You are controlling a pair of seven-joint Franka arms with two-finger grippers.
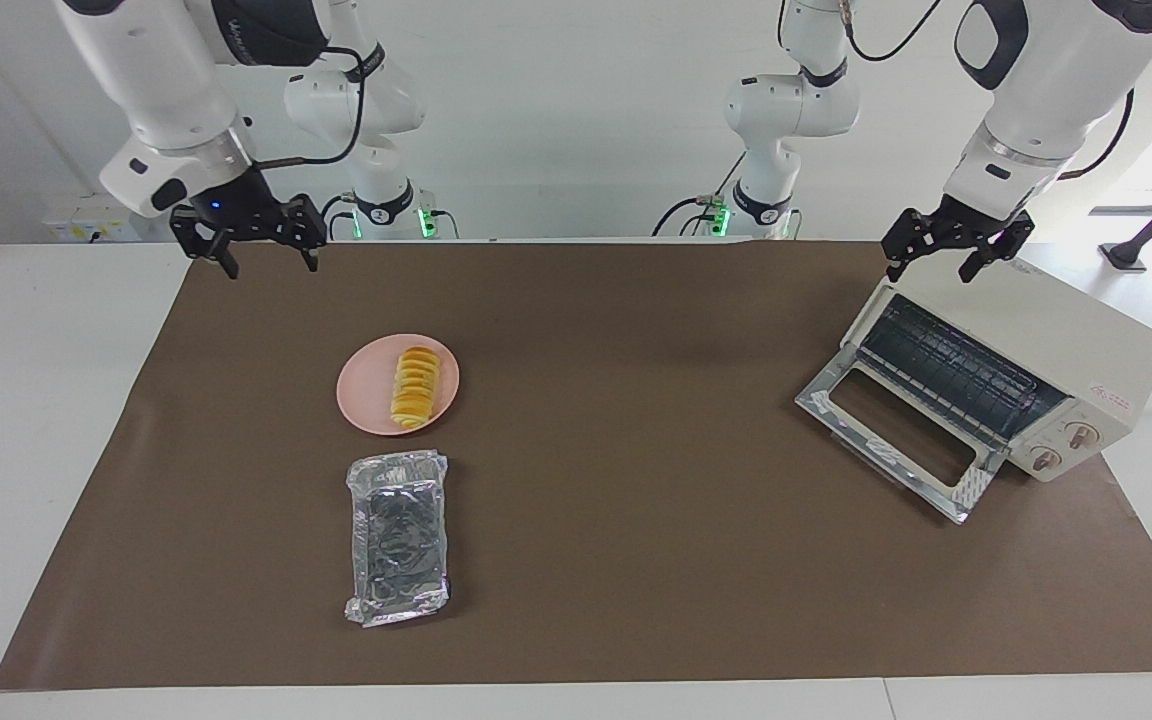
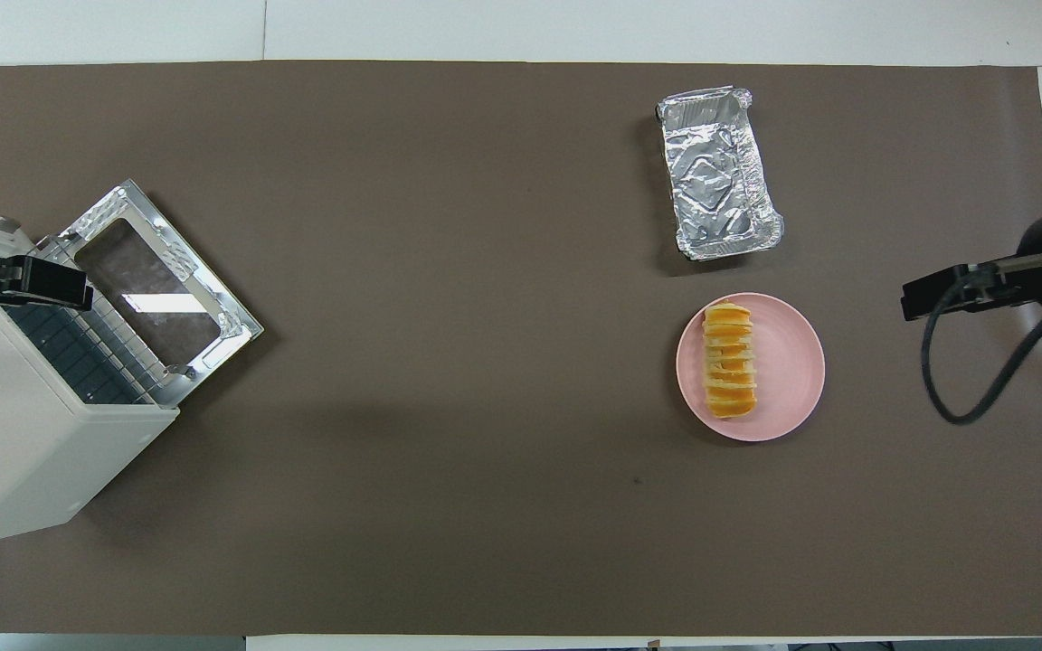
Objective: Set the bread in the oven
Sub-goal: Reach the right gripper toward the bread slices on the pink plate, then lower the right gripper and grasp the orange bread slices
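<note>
On the pink plate [image 1: 366,395], toward the right arm's end of the surface [image 1: 616,560], lies the bread [image 1: 414,385], untouched. Foil tray [image 1: 398,537] sits just beside the plate, farther from the robots. Oven [image 1: 1026,370], door dropped open, well apart from the plate. Right end effector [image 1: 261,262] released, empty, near the plate; left end effector [image 1: 939,264] released, over the oven.

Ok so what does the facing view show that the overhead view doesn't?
Only the facing view shows the oven's two knobs, red logo and both arms' bases, plus the open left claw raised over the oven and the open right claw in the air. Only the overhead view looks straight down into the foil tray. Both show the bread on the pink plate and the oven door dropped open.
</note>
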